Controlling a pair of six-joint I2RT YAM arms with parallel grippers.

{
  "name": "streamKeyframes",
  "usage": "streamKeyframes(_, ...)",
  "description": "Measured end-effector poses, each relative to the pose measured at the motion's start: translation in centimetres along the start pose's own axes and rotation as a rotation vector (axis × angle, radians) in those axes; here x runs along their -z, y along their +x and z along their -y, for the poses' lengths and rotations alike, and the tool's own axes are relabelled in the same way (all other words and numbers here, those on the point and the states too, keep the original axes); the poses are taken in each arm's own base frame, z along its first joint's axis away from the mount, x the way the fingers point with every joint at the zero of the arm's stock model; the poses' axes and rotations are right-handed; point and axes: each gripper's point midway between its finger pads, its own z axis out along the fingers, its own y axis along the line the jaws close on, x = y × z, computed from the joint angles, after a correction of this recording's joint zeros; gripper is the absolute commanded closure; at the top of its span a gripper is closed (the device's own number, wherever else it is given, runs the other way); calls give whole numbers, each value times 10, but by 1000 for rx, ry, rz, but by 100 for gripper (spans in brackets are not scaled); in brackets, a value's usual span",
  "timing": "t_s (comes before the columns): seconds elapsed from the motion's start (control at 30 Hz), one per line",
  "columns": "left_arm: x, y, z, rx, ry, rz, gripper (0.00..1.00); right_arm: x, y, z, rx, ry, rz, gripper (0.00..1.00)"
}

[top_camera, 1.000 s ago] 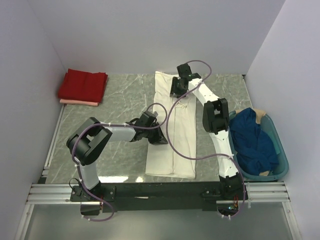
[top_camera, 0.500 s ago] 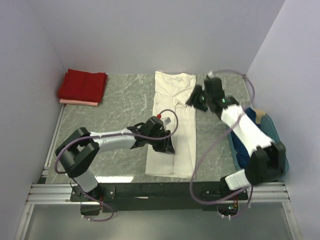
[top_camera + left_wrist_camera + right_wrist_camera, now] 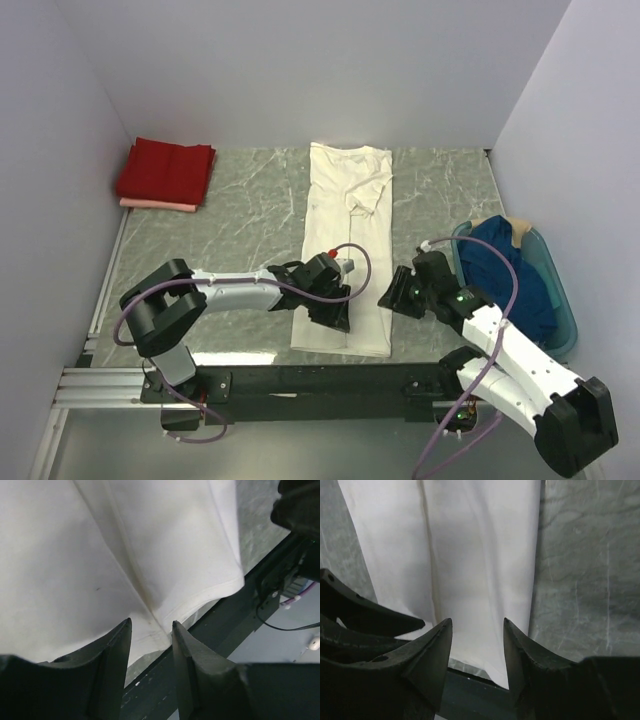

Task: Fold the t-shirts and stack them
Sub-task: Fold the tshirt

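The table (image 3: 240, 200) shows the job roughly half done, by my reading. The cream shirt (image 3: 345, 220) lies flat as a long narrow strip with its sides turned in. Its near hem is directly under the left claw (image 3: 151, 626) and just left of the right claw (image 3: 477, 624). It looks to need folding end to end, then stacking. The blue shirt (image 3: 505, 270) sits crumpled in the basket (image 3: 565, 300), right of the right claw, not yet started. Far to the left of the left claw, the red shirt (image 3: 165, 170) rests folded on the pink shirt (image 3: 160, 206). The left claw stands partly open above the hem, gripping nothing. The right claw is partly open and empty.
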Motion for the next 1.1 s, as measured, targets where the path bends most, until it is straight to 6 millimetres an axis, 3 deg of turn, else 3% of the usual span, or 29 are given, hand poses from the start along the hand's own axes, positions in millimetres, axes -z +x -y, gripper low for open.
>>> streamKeyframes(0.27, -8, 15, -16, -9, -61, -45, 59, -3, 29, 3, 6, -10, -75, 52)
streamKeyframes(0.57, 1, 16, -21, -27, -111, -32, 59, -2, 36, 6, 10, 5, -97, 52)
streamKeyframes(0.8, 10, 3, -4, -48, -80, 4, 60, 5, 40, 12, 12, 23, -102, 53)
streamKeyframes(1.1, -4, 7, -2, -62, -71, -15, 56, 4, 43, 14, 10, 35, -118, 53)
